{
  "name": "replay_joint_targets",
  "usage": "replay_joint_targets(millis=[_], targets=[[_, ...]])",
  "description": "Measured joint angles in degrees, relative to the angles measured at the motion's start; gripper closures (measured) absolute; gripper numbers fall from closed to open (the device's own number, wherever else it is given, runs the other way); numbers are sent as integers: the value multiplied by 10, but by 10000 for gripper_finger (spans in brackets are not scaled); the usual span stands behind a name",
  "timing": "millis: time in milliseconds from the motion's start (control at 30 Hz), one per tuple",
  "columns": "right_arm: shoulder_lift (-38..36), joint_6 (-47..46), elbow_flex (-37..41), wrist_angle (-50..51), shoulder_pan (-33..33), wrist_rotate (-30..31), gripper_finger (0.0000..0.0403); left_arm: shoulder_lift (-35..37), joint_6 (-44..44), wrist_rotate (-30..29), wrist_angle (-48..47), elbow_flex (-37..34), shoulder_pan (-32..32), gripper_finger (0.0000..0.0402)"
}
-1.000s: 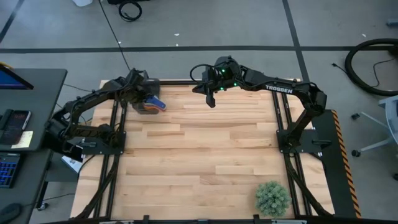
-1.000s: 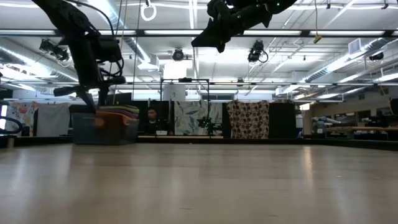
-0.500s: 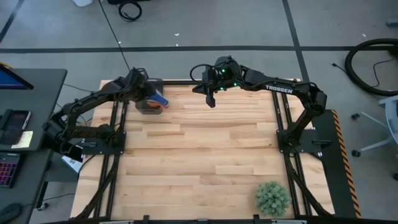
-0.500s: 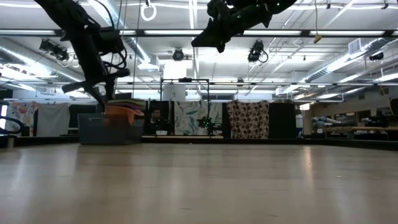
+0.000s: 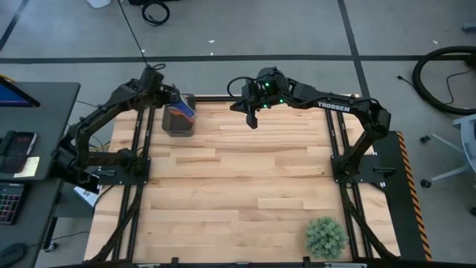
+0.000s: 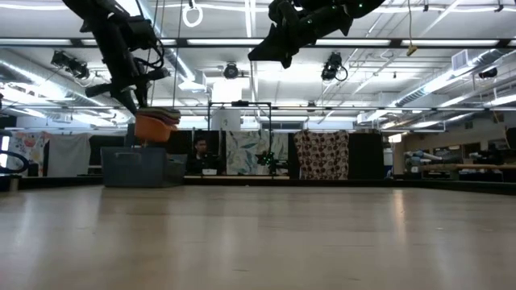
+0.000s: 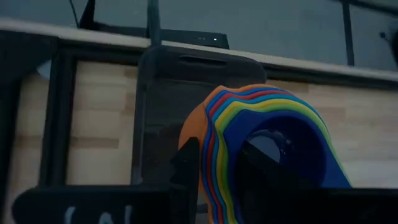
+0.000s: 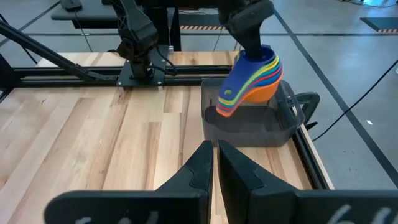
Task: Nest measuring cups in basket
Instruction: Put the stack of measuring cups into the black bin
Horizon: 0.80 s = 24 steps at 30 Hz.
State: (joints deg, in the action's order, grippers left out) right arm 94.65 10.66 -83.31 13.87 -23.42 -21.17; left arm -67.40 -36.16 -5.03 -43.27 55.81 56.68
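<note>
A nested stack of measuring cups (image 5: 182, 110), orange outermost and dark blue innermost, hangs from my left gripper (image 5: 171, 100) over the basket (image 5: 178, 125). The dark grey basket sits near the table's far left corner. In the low view the stack (image 6: 156, 126) floats clear above the basket (image 6: 141, 167). The right wrist view shows the stack (image 8: 254, 78) tilted, with its handles (image 8: 225, 101) lowest. My right gripper (image 5: 253, 119) is shut and raised over the far middle of the table, touching nothing. My left gripper holds the stack by its rim wall, on the side opposite the handles. One finger (image 7: 264, 165) sits inside the dark blue innermost cup and the other (image 7: 185, 171) lies against the orange outer wall (image 7: 194, 134). It comes from above, pointing down. The stack is lifted clear and tilted.
A spiky green plant ball (image 5: 326, 237) sits at the table's near right corner. Black frame rails (image 5: 137, 149) run along both table sides. Bare wood lies between the basket and the plant. A person (image 6: 196, 153) sits far behind the table.
My left gripper has risen and drawn slightly toward the far edge, carrying the nested stack with it. The stack sat in the basket a second ago and now hangs clear above it. The basket stays on the table.
</note>
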Motion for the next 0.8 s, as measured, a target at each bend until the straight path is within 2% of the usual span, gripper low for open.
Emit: replay_joint_targets(millis=[267, 800], targets=[[0, 1, 0, 0, 0, 0, 373, -1, 122, 73, -33, 12, 22, 322], [0, 22, 0, 0, 0, 0, 373, -1, 267, 125, -10, 12, 10, 322]])
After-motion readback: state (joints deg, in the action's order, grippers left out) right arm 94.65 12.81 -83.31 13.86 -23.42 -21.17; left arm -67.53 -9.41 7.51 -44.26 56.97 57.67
